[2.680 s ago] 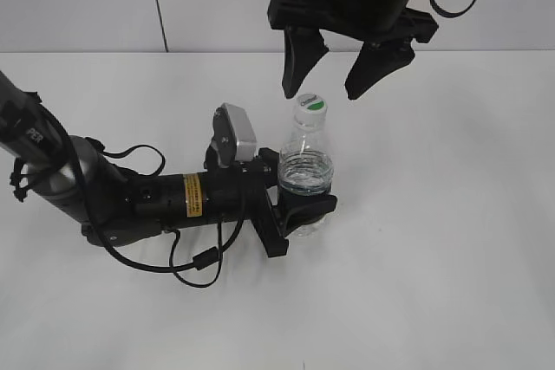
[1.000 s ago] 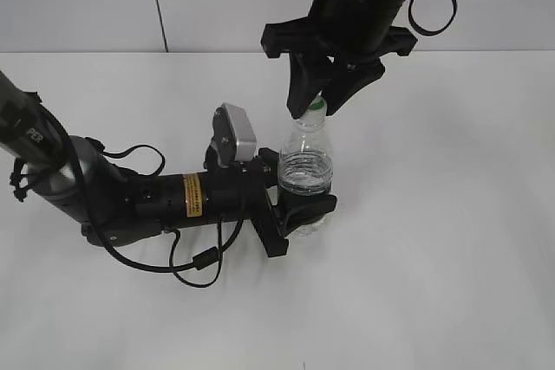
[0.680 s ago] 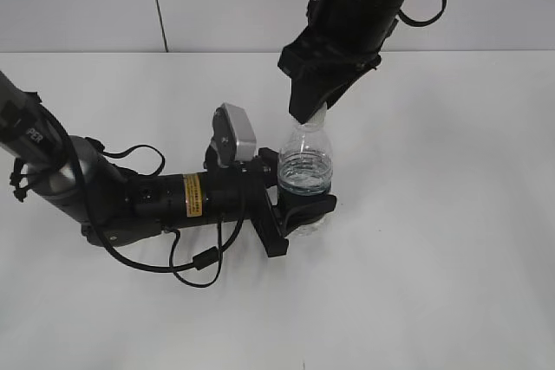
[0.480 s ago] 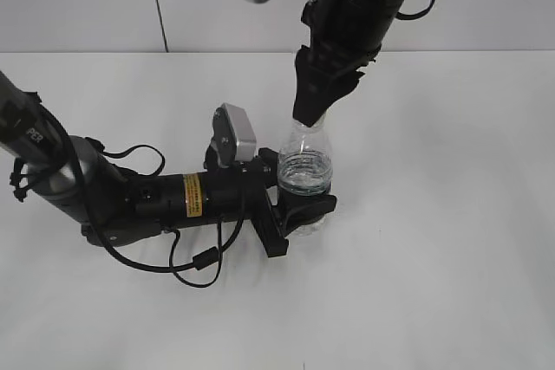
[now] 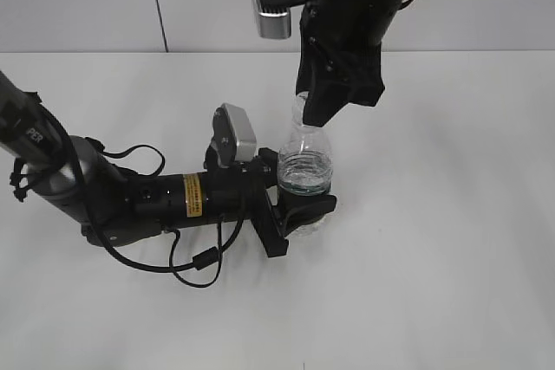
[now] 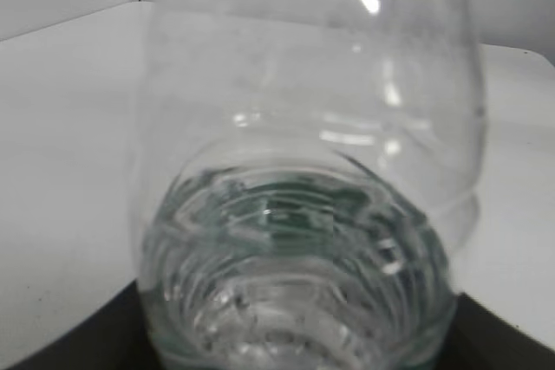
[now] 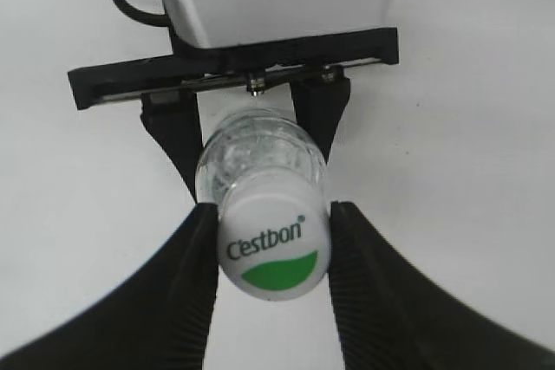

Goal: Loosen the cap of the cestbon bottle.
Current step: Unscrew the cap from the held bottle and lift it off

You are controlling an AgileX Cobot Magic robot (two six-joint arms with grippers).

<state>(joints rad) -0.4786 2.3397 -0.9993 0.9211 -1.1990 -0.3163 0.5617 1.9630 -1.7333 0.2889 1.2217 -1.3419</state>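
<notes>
The cestbon bottle (image 5: 305,175) stands upright on the white table, clear and ribbed, with water low in it. My left gripper (image 5: 299,201) lies low on the table and is shut on the bottle's lower body; the bottle fills the left wrist view (image 6: 303,240). My right gripper (image 5: 319,106) comes down from above and is shut on the cap (image 7: 273,246), a white cap with "Cestbon" lettering and a green mark. Its two black fingers press the cap's sides (image 7: 271,253). In the exterior view the cap is hidden by the right gripper.
The white table (image 5: 451,240) stretches around the bottle. The left arm's body and cables (image 5: 147,201) lie across the table at the left. A white wall (image 5: 87,2) runs behind the table.
My right gripper came down from above the bottle, shut on the cap, and has turned around it. The left gripper and the bottle have stayed in place.
</notes>
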